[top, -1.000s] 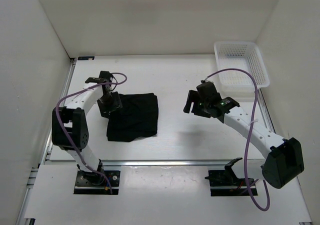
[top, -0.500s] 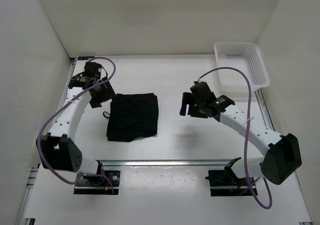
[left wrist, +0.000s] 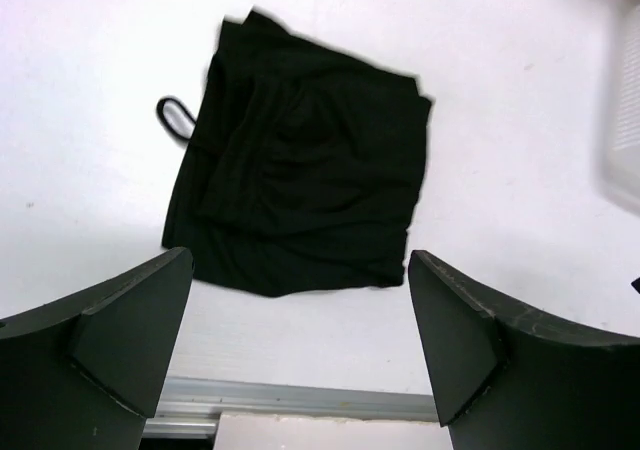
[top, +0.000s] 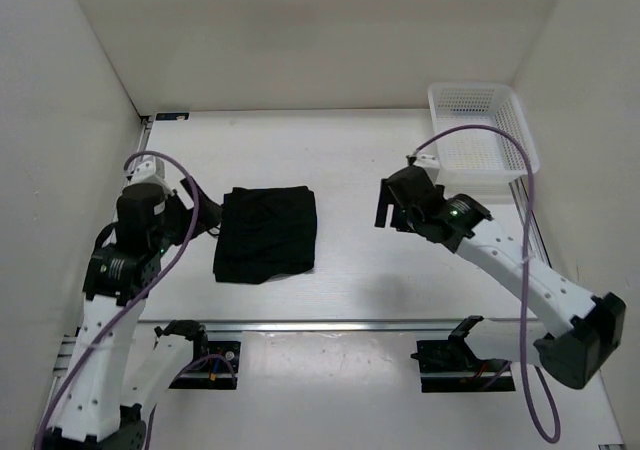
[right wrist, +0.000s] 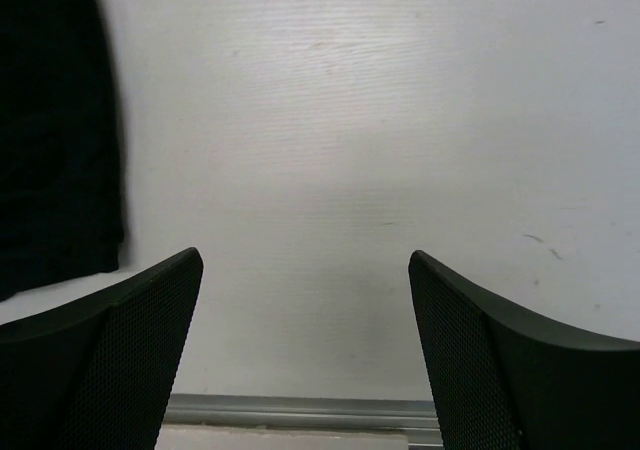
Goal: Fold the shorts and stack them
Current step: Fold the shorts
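The black shorts (top: 267,233) lie folded into a rough square on the white table, left of centre. They also show in the left wrist view (left wrist: 305,160), with a loop of drawstring (left wrist: 176,117) sticking out at their left edge, and at the left edge of the right wrist view (right wrist: 50,140). My left gripper (top: 172,213) is open and empty, raised left of the shorts. My right gripper (top: 392,208) is open and empty, above bare table right of the shorts.
A white mesh basket (top: 482,135) stands at the back right corner. White walls close in the table on the left, back and right. A metal rail (top: 330,324) runs along the near edge.
My left arm has drawn back from the shorts' left edge toward the near left and lifted. My right gripper has shifted slightly right. The shorts stay folded in place.
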Robot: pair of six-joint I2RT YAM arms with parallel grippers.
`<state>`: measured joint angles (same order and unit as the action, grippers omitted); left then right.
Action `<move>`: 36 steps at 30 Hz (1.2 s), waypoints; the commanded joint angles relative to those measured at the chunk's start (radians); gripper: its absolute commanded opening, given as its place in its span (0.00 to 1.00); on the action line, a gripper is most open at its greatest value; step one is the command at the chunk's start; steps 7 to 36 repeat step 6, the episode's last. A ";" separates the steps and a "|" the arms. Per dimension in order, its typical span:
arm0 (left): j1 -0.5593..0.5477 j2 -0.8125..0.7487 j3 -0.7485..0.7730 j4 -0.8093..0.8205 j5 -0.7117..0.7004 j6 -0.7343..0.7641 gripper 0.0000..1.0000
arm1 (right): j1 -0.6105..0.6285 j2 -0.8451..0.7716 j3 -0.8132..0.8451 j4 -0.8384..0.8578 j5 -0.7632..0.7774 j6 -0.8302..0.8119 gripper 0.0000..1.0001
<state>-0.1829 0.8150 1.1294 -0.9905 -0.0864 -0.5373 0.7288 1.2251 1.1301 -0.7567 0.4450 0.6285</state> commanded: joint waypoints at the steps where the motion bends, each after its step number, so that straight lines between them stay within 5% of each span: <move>1: -0.001 -0.083 -0.006 0.024 -0.001 0.013 1.00 | 0.000 -0.108 0.022 -0.095 0.179 0.033 0.88; 6: -0.001 -0.123 -0.006 0.003 0.022 0.002 1.00 | -0.009 -0.225 -0.032 -0.125 0.190 0.022 0.87; 36: -0.001 -0.123 -0.006 0.003 0.022 0.002 1.00 | -0.009 -0.225 -0.032 -0.125 0.190 0.022 0.87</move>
